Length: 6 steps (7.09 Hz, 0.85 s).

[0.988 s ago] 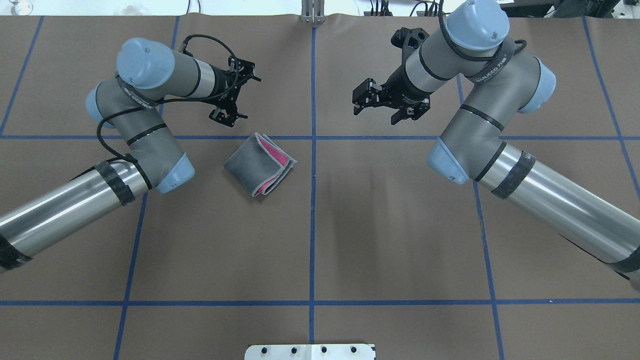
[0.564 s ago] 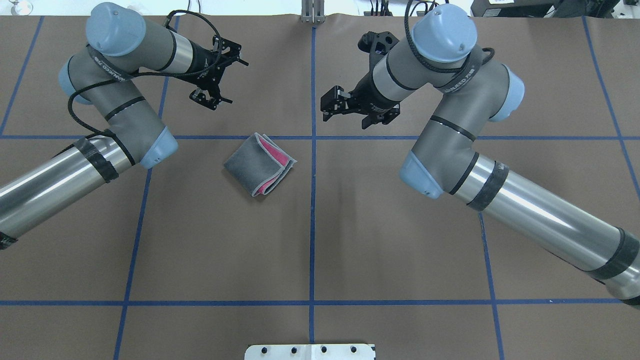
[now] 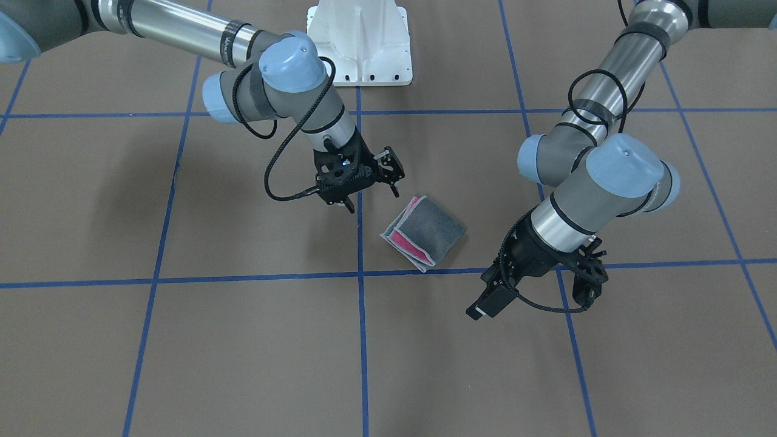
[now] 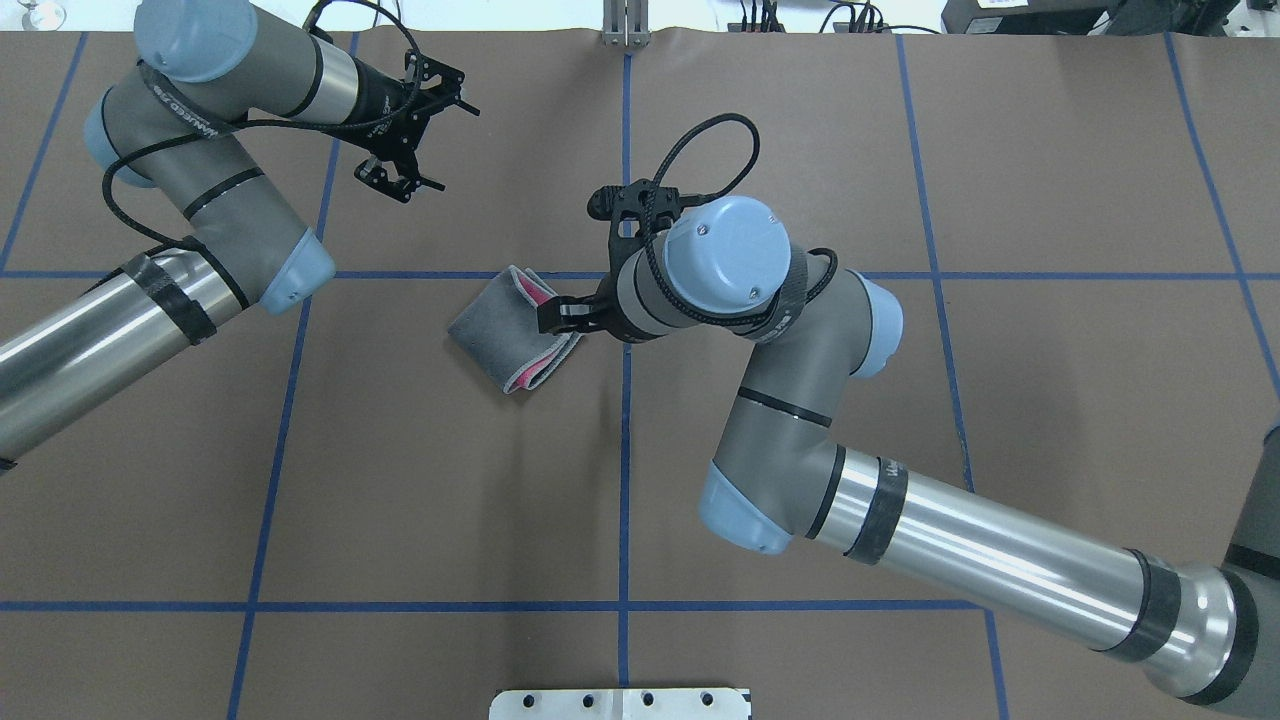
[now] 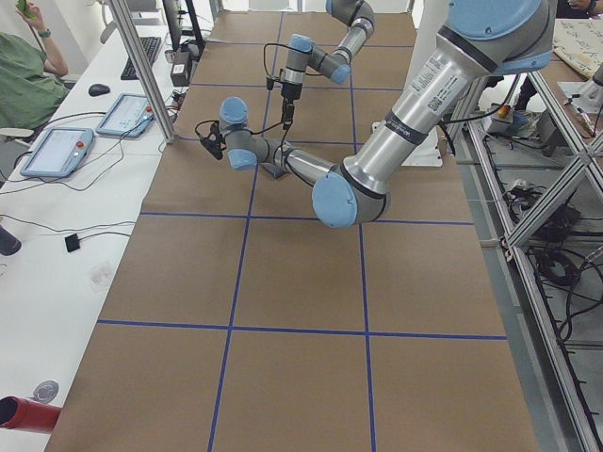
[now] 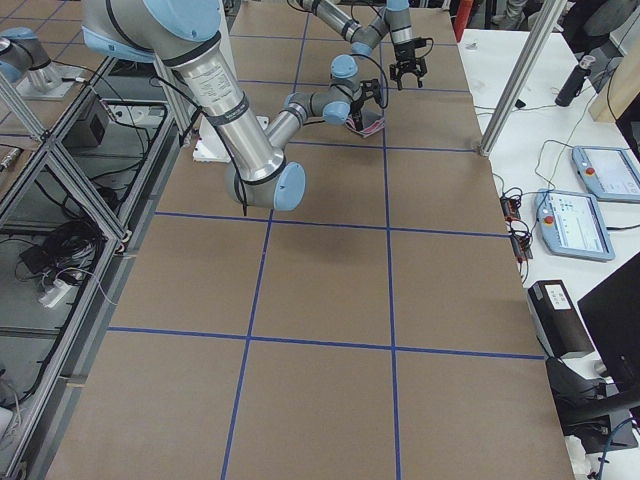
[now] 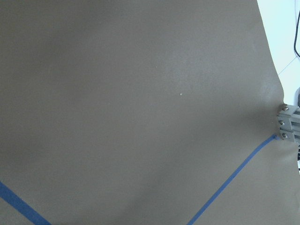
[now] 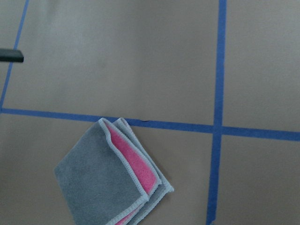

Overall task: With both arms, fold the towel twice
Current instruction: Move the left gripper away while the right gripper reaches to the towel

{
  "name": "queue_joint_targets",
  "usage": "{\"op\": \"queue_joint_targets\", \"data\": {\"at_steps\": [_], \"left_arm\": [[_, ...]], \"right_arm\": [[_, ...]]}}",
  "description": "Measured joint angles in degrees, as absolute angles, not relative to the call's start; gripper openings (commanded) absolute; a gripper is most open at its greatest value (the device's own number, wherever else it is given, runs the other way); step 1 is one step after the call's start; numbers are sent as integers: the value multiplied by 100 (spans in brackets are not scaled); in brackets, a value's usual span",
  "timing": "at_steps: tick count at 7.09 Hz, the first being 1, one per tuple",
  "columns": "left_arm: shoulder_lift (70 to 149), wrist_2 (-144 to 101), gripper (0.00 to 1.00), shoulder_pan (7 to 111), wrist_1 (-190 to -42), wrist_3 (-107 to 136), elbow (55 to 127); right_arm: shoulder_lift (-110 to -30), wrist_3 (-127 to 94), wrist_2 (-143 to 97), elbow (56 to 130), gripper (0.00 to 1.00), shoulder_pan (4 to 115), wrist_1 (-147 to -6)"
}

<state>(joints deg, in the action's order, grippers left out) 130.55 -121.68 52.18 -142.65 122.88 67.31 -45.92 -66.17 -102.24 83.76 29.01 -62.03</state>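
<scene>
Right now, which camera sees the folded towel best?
Right wrist-mounted: the towel looks biggest, pink layers showing. Front-facing shows it whole but smaller; overhead, the right arm covers its edge; side views, tiny; left wrist, nothing.

Towel [image 8: 93, 180] bottom corner cut off; right gripper [image 4: 565, 313] mostly hidden under wrist [image 4: 725, 255].

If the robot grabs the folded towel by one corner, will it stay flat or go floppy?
Probably floppy: the towel is soft fuzzy cloth, and its layers gape at one edge, showing pink. Lifted by a corner, the folds would likely fall open. It looks thin, so probably light.
</scene>
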Motion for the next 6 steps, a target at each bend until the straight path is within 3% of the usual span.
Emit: {"op": "queue_joint_targets", "data": {"at_steps": [6], "left_arm": [[12844, -12571, 100, 5519, -14256, 11671, 6689]], "right_arm": [[-3939, -6060, -9505, 7385, 65, 2688, -6146]]}}
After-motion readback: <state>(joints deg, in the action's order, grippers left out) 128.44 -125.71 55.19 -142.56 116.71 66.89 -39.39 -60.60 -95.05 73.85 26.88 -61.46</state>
